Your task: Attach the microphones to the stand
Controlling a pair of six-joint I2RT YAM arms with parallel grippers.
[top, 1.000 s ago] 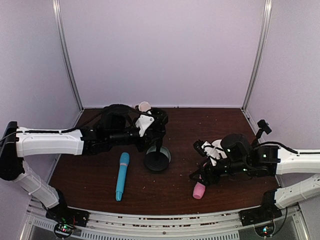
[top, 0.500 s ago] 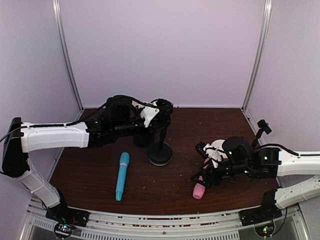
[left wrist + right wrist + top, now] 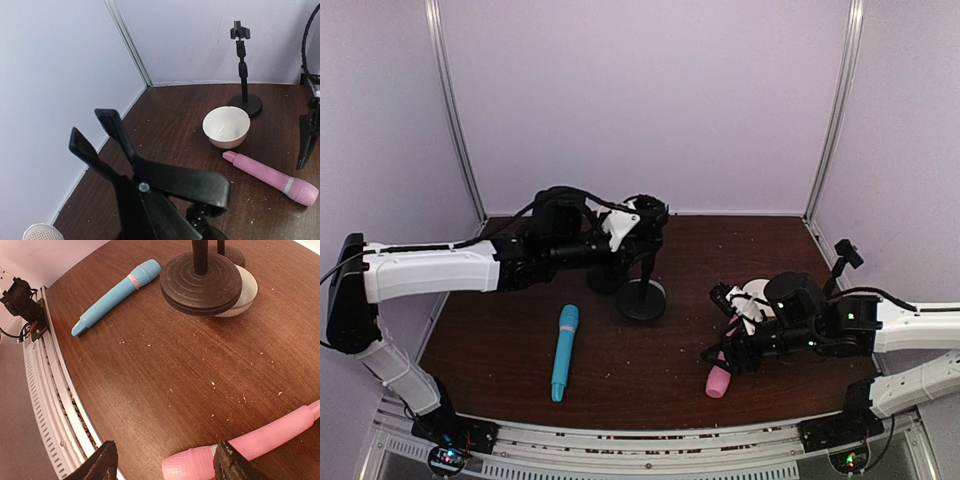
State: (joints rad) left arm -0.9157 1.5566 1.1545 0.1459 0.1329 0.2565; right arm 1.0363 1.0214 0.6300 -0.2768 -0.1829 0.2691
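Note:
The black stand (image 3: 641,299) has its spring clip (image 3: 172,185) filling the left wrist view. My left gripper (image 3: 647,220) is at the clip. Its fingers are hidden behind the clip. The cream microphone shows only as a mesh head (image 3: 39,233) at the bottom left. The pink microphone (image 3: 719,379) lies on the table. My right gripper (image 3: 166,465) is open just above it, a finger (image 3: 102,463) on each side of its head (image 3: 200,466). The sky-blue microphone (image 3: 563,351) lies left of the stand and also shows in the right wrist view (image 3: 117,289).
A white bowl (image 3: 226,126) sits beside my right arm. A second thin black stand (image 3: 243,70) is at the far right by the wall. A grey dish (image 3: 246,289) lies partly under the stand base (image 3: 201,276), and another dark base (image 3: 603,279) sits behind it.
My left arm has moved right and the stand base has slid back and right with it. The cream head no longer shows in the top view. The right arm barely moved.

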